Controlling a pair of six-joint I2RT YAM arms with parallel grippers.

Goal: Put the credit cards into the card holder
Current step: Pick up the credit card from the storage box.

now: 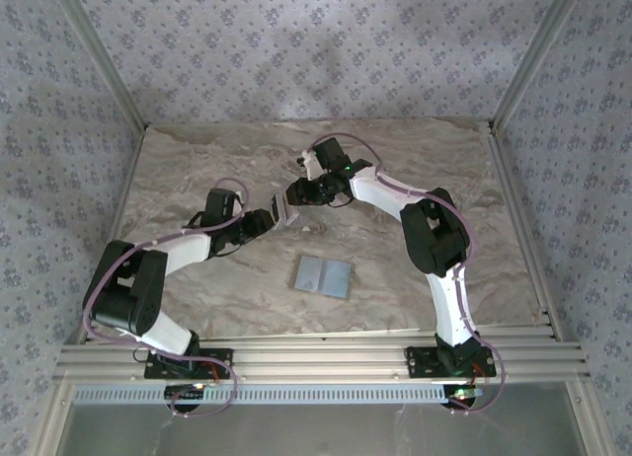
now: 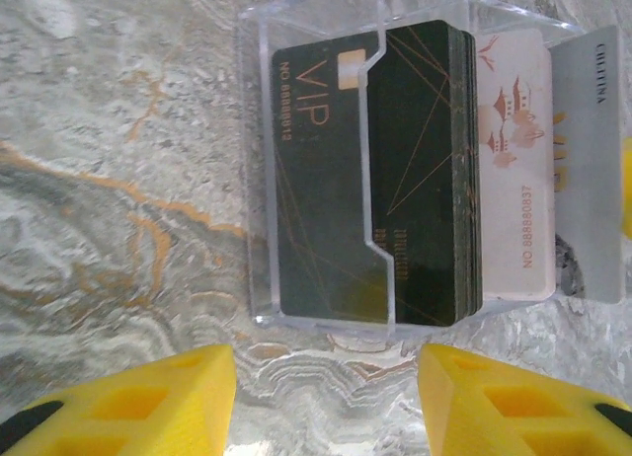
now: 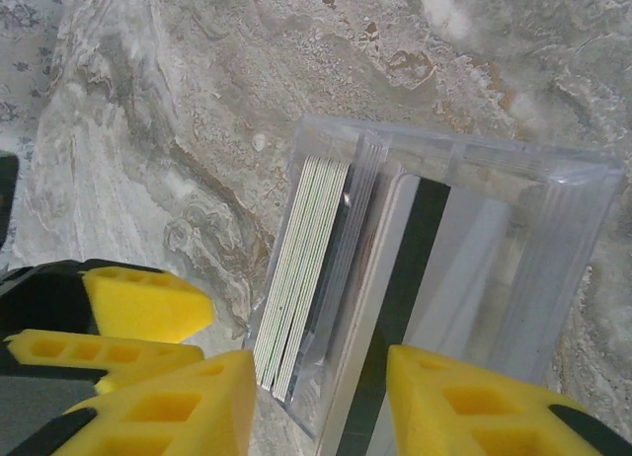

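Observation:
A clear plastic card holder (image 1: 281,207) with a notched front (image 2: 252,180) sits between both grippers at mid-table. A stack of dark "VIP" credit cards (image 2: 326,180) stands inside it. A pink-white card (image 2: 518,160) and a pale grey card (image 2: 588,170) stand at its right end. My left gripper (image 2: 326,407) is open just short of the holder, with bare marble between its fingers. My right gripper (image 3: 321,407) straddles the holder's end, with the card edges (image 3: 301,268) and a clear divider between its fingers. Whether it is pressing on them is unclear.
A flat grey-blue rectangle (image 1: 323,275) with a seam down its middle lies on the marble table (image 1: 197,160) in front of the grippers. Patterned walls enclose three sides. An aluminium rail (image 1: 316,357) runs along the near edge.

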